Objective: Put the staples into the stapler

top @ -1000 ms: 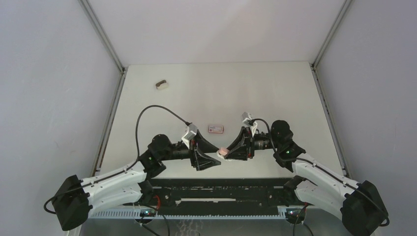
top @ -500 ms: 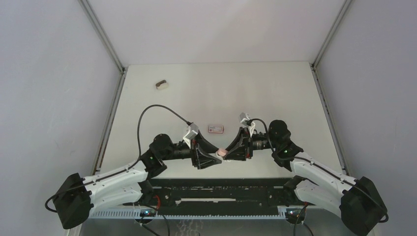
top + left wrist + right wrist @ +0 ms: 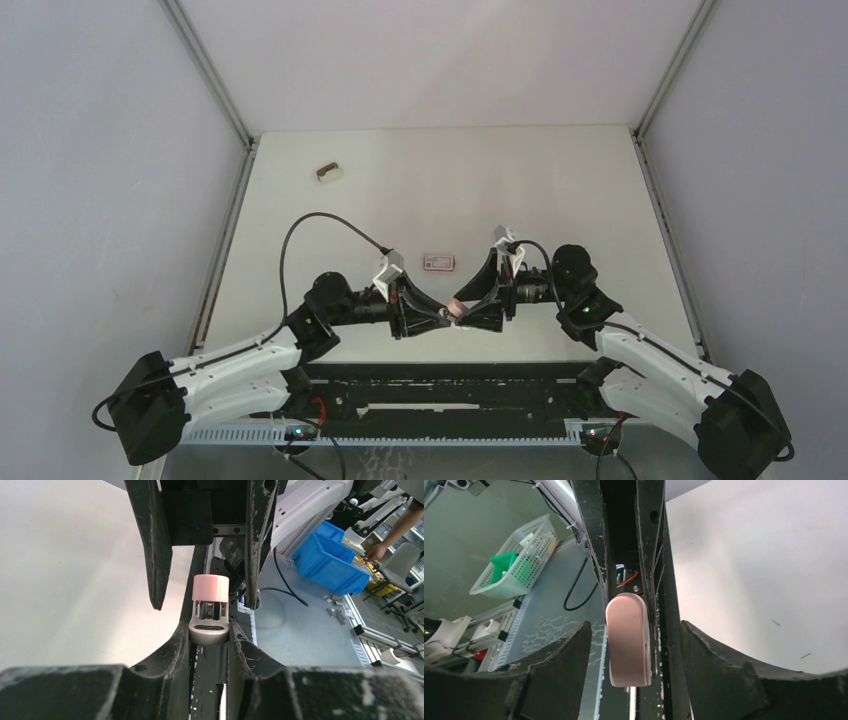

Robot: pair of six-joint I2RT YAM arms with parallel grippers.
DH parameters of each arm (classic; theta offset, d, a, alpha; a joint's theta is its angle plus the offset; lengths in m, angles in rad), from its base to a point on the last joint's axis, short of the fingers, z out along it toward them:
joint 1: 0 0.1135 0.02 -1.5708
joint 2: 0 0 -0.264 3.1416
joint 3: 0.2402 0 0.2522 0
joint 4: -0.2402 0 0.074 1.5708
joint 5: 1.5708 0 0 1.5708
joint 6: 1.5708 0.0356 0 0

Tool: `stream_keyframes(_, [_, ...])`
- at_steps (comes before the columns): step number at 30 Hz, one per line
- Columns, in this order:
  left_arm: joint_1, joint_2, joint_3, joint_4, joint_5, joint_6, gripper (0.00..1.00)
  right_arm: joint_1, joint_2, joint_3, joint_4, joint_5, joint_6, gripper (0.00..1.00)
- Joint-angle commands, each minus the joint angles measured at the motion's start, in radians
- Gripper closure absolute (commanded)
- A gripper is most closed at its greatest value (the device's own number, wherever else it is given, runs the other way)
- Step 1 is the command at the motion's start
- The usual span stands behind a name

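The small pink-and-white stapler (image 3: 455,308) hangs above the table between both grippers. My left gripper (image 3: 432,320) is shut on the stapler's silver metal end (image 3: 209,632), and the pink top (image 3: 210,587) points away from it. My right gripper (image 3: 468,310) is open. Its fingers (image 3: 556,670) stand wide on either side of the pink body (image 3: 628,640) without touching it. The white box with a red label (image 3: 438,262) lies on the table just behind the grippers. No staple strips or grey tray show.
A small dark-and-pale object (image 3: 328,172) lies at the back left of the table. Grey walls enclose the table (image 3: 560,190) on the left, right and back. The arm bases and a black rail run along the near edge.
My left gripper has narrowed and shut on the stapler's metal end. My right gripper has opened wider around the stapler. The stapler has stayed roughly in place.
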State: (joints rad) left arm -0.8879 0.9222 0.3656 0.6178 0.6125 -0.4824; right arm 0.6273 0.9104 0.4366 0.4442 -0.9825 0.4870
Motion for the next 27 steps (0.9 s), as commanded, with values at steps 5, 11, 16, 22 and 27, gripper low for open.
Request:
stream_keyframes(5, [-0.004, 0.006, 0.086, 0.014, 0.000, 0.017, 1.00, 0.014, 0.003, 0.114, -0.076, 0.038, -0.096, 0.35])
stream_keyframes(11, [-0.003, 0.005, 0.088, 0.002, -0.006, 0.017, 1.00, 0.037, 0.027, 0.136, -0.073, 0.032, -0.098, 0.47])
stream_keyframes(16, [-0.003, -0.021, 0.079, -0.012, -0.024, 0.022, 1.00, 0.039, 0.029, 0.136, -0.102, 0.035, -0.115, 0.54])
stream_keyframes(22, [-0.004, -0.051, 0.077, -0.037, -0.044, 0.034, 1.00, 0.054, 0.053, 0.136, -0.110, 0.034, -0.119, 0.50])
stream_keyframes(27, [-0.003, -0.067, 0.075, -0.064, -0.058, 0.048, 1.00, 0.054, 0.050, 0.136, -0.066, 0.020, -0.087, 0.74])
